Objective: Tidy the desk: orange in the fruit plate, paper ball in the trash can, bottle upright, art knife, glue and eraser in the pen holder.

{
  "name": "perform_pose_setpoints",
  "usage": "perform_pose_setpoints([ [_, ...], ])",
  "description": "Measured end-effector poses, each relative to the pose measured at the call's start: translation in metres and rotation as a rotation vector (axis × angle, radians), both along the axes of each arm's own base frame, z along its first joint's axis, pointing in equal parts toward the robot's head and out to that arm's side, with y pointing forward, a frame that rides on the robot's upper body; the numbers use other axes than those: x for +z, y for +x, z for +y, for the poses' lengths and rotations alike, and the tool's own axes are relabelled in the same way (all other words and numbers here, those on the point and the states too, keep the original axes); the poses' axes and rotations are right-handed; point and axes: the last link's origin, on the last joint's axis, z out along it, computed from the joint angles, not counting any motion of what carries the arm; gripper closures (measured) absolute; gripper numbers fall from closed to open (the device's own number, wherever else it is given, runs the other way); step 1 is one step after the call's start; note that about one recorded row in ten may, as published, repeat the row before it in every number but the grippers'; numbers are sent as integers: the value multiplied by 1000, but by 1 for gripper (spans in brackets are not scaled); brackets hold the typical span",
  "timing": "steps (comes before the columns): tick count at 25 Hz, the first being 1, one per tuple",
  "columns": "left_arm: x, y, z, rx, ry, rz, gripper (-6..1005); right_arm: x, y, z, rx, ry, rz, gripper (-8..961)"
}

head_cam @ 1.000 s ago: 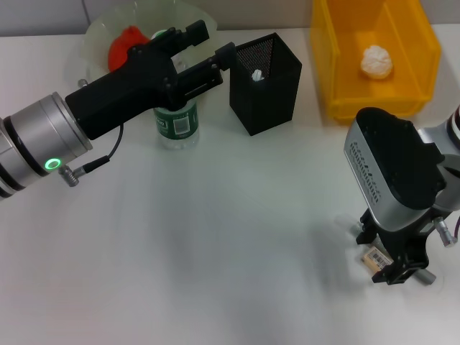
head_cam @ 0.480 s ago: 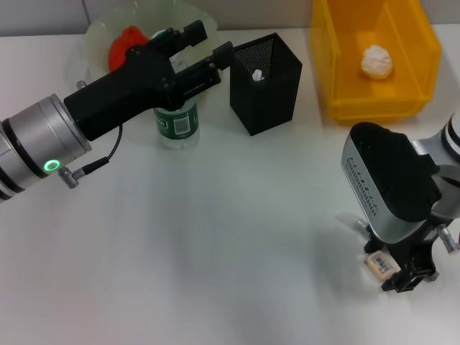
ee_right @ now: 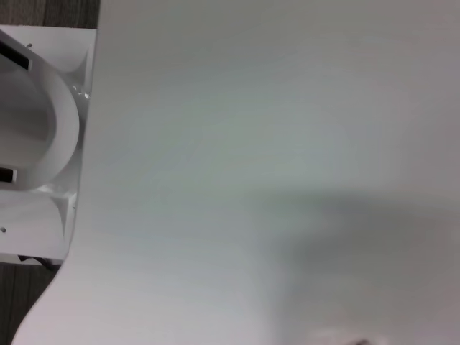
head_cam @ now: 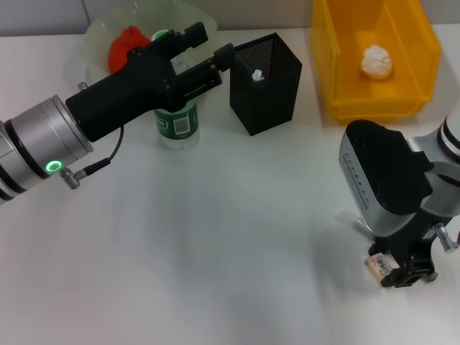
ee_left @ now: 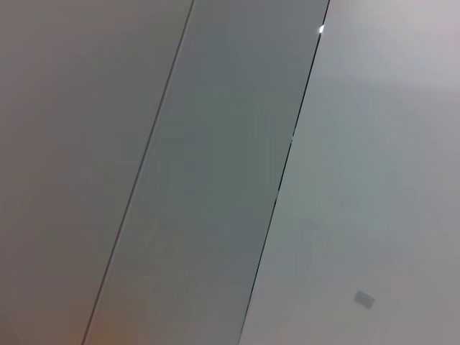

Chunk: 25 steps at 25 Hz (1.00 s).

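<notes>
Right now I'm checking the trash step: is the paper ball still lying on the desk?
No, the paper ball lies inside the yellow trash can.

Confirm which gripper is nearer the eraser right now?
Right. The right gripper is down at the eraser, jaws around it at the desk's near right. The left gripper hangs far off, above the bottle beside the pen holder.

Yellow trash can [head_cam: 338, 100], black mesh pen holder [head_cam: 277, 90], red-orange orange [head_cam: 122, 43].
</notes>
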Motion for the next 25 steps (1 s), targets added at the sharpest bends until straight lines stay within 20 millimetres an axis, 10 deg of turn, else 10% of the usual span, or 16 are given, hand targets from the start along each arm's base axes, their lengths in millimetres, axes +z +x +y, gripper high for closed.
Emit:
perform_pose_setpoints([
  [8,1,0,0,-2,2,-1,275,20,-19,22,-66,142,196,515],
  [15,1,0,1,-5,4,-1,275,56,-48,85,-165,604,557,517],
  [25,17,-6,5,26,84,-40,275,43,-78,130,-188,818,655,515],
])
